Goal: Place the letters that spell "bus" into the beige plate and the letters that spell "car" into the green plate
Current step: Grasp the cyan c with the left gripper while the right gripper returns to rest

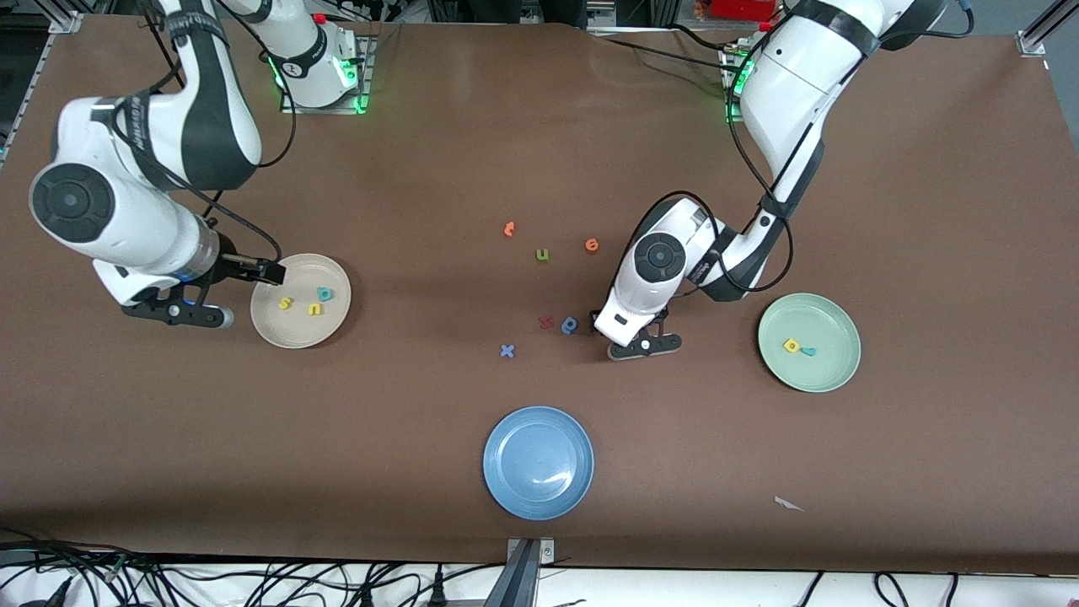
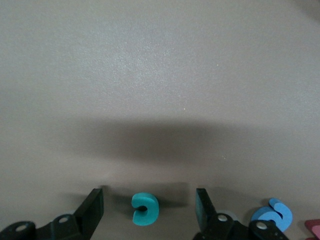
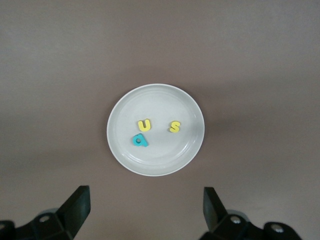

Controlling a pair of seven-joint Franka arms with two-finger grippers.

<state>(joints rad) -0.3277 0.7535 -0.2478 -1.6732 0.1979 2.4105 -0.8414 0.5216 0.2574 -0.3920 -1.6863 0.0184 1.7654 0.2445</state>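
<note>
Teal "c" (image 2: pixel 145 209), seemingly foam, lies flat on table (image 2: pixel 160 75).

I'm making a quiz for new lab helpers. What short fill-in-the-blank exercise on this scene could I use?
1. The beige plate holds ___ letters.
2. The teal "c" lies on the table between the open fingers of the ___ gripper.
3. The plate with no letters in it is ___.
4. The green plate holds a teal letter and a ___ one.

Missing words: three; left; blue; yellow

Teal c (image 2: pixel 145 208) on table; b,u,s in beige plate (image 1: pixel 336 324).
</note>
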